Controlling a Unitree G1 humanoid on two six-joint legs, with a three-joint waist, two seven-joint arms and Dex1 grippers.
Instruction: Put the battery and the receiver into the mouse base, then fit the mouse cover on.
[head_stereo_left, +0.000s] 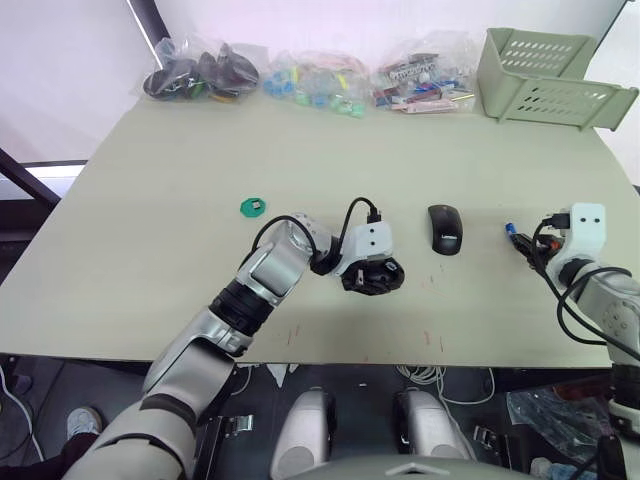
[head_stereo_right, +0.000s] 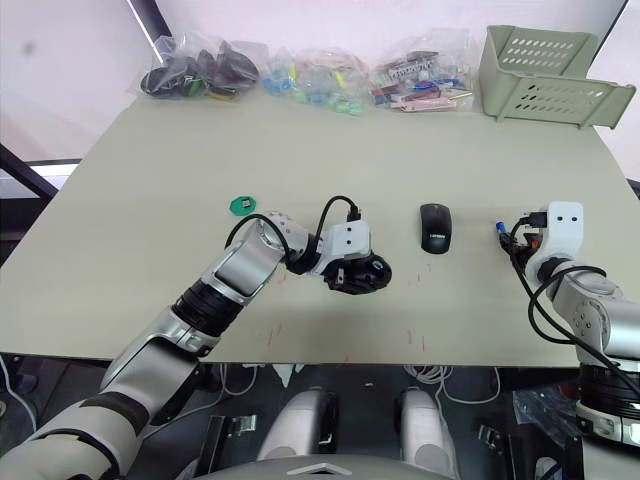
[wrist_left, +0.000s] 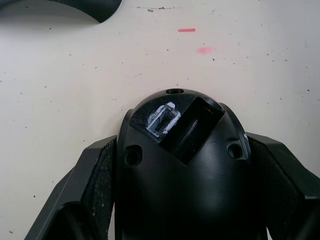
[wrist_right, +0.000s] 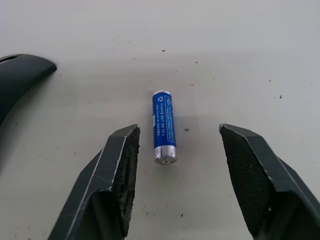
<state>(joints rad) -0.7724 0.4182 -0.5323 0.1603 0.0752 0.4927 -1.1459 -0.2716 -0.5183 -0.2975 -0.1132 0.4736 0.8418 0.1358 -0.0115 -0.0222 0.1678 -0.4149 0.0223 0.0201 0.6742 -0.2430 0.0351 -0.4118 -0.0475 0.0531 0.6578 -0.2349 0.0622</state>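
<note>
Left gripper: jaws clamped on the base, one finger on each flank; receiver not yet seated in its slot beside the empty battery bay.

Right gripper: jaws apart, straddling the battery, no contact; battery flat on the bench, slightly nearer one finger.

Cover: on the bench between the two grippers, apart from both.

Risks: off-centre closure likely to roll or skew the battery out of the jaws; loosened hold on the base likely to shift the bay during insertion.
</note>
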